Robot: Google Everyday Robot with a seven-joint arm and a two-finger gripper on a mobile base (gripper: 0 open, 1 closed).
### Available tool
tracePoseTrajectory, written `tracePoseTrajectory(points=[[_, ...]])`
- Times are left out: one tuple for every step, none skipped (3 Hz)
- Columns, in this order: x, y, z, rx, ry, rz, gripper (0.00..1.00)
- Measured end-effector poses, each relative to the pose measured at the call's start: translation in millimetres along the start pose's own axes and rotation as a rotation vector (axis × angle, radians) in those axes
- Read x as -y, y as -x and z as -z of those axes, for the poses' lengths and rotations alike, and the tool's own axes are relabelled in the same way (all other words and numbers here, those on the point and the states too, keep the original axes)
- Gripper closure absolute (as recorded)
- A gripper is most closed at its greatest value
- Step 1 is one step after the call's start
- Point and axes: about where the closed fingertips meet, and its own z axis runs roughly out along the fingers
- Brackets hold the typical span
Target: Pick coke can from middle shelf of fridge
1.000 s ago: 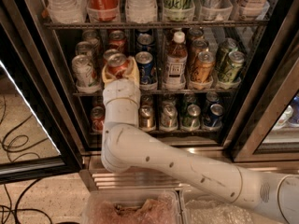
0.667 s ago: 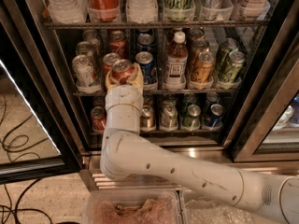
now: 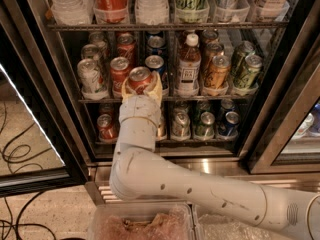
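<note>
The fridge (image 3: 210, 165) stands open, and the arm (image 3: 190, 189) reaches up to the front edge of the middle shelf (image 3: 210, 98). The gripper (image 3: 141, 85) sits there with its fingers (image 3: 157, 90) clamped on either side of the coke can (image 3: 140, 78). Whether the can's base is clear of the lane tray cannot be told.

The main risk, as I judge it, is the base catching the tray lip on a level pull, which could tip the can or make it slip. The hold looks low on the can, so a quick retreat could rock it loose. A sideways drift could also knock the red can (image 3: 120, 69) or the blue can (image 3: 155, 64) close behind.
</note>
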Motion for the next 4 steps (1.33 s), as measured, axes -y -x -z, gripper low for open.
tracePoseTrajectory(points=[[18, -5, 5, -0.027, -0.05, -0.017, 1.0], [18, -5, 11, -0.024, -0.042, -0.017, 1.0], [25, -10, 31, -0.044, -0.031, -0.055, 1.0], [27, -15, 58, -0.061, -0.012, -0.093, 1.0]])
